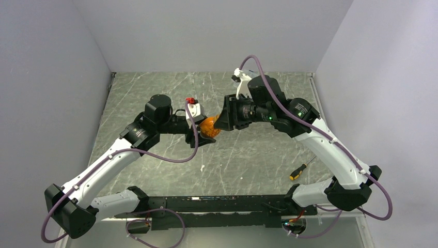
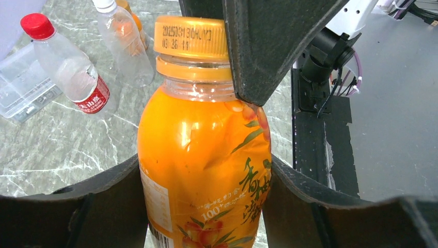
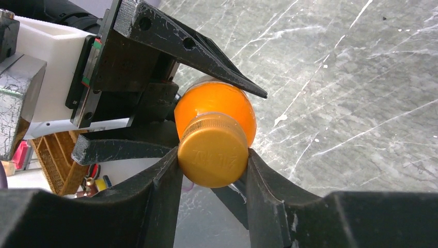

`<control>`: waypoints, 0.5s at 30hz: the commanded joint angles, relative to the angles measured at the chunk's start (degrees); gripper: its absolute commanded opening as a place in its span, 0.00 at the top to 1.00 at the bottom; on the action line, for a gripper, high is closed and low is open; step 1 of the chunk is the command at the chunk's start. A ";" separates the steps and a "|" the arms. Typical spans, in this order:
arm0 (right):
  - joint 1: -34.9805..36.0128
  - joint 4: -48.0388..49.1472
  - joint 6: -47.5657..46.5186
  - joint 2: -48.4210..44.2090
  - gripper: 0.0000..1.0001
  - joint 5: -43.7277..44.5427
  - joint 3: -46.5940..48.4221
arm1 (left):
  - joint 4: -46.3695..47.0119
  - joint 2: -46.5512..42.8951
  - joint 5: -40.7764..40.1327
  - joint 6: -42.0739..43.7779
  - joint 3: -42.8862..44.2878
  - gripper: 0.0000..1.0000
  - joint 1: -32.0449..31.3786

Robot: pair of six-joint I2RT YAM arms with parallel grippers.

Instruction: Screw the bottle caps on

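Note:
An orange bottle [image 1: 209, 126] is held off the table at mid-table between both grippers. My left gripper [image 2: 204, 201] is shut on the bottle's body [image 2: 204, 155]. An orange cap [image 2: 192, 39] sits on its neck. My right gripper [image 3: 213, 165] is shut on that cap [image 3: 213, 150], one finger on each side, with the bottle [image 3: 219, 103] behind it. A clear bottle with a red label band [image 2: 72, 72] stands on the table with a red cap [image 2: 37, 25] on it. A pale clear bottle [image 2: 124, 41] stands beside it, and a second orange bottle [image 2: 135, 20] is partly hidden behind.
A clear flat compartment box [image 2: 20, 82] lies at the left of the left wrist view. A yellow-and-black-handled screwdriver [image 1: 302, 169] lies on the marble table near the right arm. Grey walls enclose the table on three sides.

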 commanded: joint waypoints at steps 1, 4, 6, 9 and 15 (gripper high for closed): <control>0.22 4.67 0.91 -1.83 0.75 0.79 -0.78 | 1.09 -0.56 0.02 -0.09 -0.46 1.00 0.19; 0.22 4.45 0.54 -2.09 0.86 2.68 -1.09 | 0.90 -0.56 -0.24 -0.43 -0.49 1.00 0.19; 0.22 3.95 0.17 -2.20 0.90 4.52 -1.60 | 1.11 -0.50 -1.64 -1.38 -0.59 0.92 0.24; 0.22 3.83 -0.44 -2.37 0.92 7.00 -3.18 | 1.28 -0.47 -4.37 -2.87 -0.81 0.57 0.19; 0.22 3.87 -1.82 -2.16 0.93 11.74 -5.70 | 1.69 -0.25 -12.50 -6.49 -1.44 0.01 0.24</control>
